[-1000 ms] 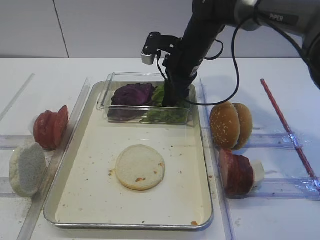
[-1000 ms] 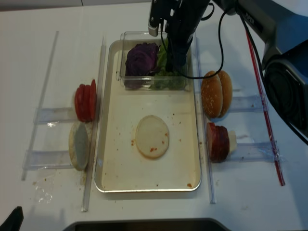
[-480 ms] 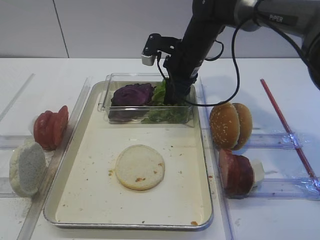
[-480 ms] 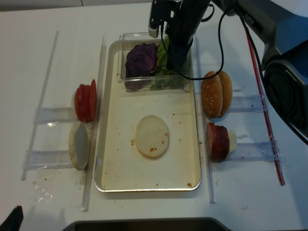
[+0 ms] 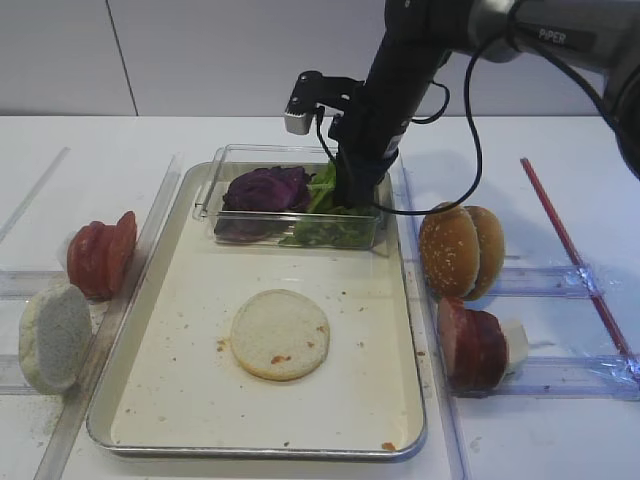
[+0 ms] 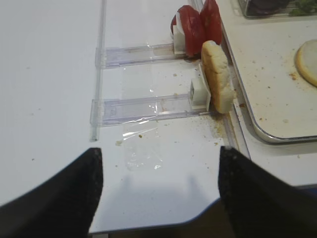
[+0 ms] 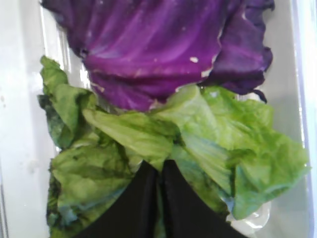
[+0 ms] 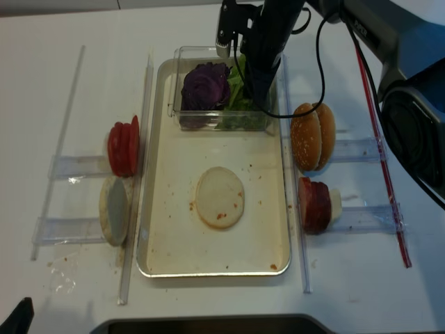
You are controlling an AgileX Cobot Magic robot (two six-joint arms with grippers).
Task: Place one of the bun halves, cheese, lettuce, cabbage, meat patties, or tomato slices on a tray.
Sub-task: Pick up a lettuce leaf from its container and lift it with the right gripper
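Right gripper [image 7: 159, 198] now pinched shut on the lettuce [image 7: 198, 144], lowered slightly since a second ago, inside the clear box [image 5: 215, 190] at the tray's [image 5: 180, 400] far edge beside the cabbage [image 5: 265, 188]. Pale bun half [image 5: 280, 334] unmoved mid-tray. Left gripper [image 6: 158, 196] spread wide, empty.

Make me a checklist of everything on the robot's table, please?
Surface: white table, crumbs near the left racks.
Job's things: flat bun half on the tray, another in the left rack; lettuce and cabbage in a clear box; tomato slices, sesame buns, meat patties in side racks.
Clutter: red stick.
Grippers: right gripper shut on lettuce; left gripper open, holding nothing.
Cables: black cable looping off the right arm.
Surroundings: pale wall behind.
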